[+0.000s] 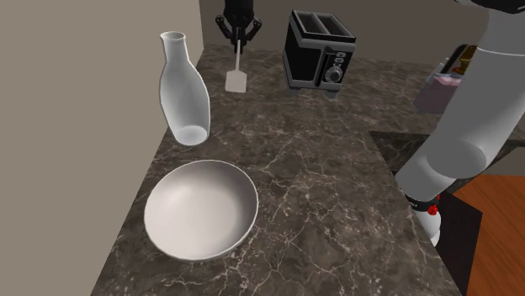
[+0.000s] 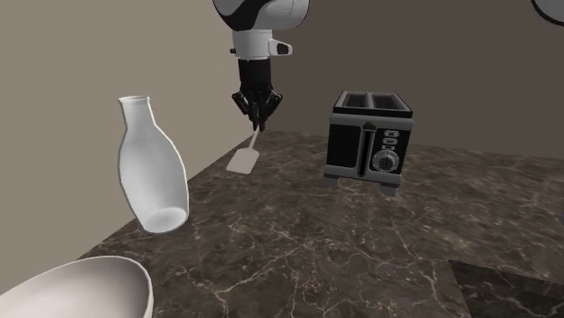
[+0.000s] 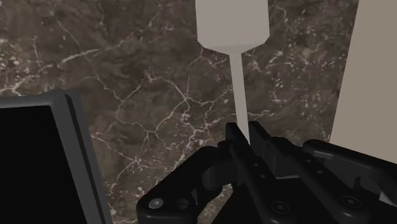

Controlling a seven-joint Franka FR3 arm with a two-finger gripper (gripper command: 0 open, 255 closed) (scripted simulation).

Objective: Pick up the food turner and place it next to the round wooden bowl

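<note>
The food turner point(image 1: 236, 76) is plain white, with a thin handle and a flat blade point(image 2: 241, 161). It hangs blade-down just above the dark marble counter near the back wall. My black gripper point(image 1: 239, 37) is shut on the top of its handle point(image 3: 240, 108), also seen in the second exterior view as the gripper point(image 2: 257, 116) clasping the handle end. The round bowl point(image 1: 202, 208) is drawn plain white and sits at the counter's near end in the shoulder view, well away from the turner. Its rim point(image 2: 81, 271) shows at the second exterior view's lower left.
A tall white carafe point(image 1: 183, 91) stands between turner and bowl, near the counter's edge on the shoulder view's left. A black toaster point(image 1: 317, 50) stands to the turner's right by the wall. A beige wall point(image 3: 372, 76) runs close beside the gripper. The marble counter point(image 1: 320, 193) stretches to the right of the bowl.
</note>
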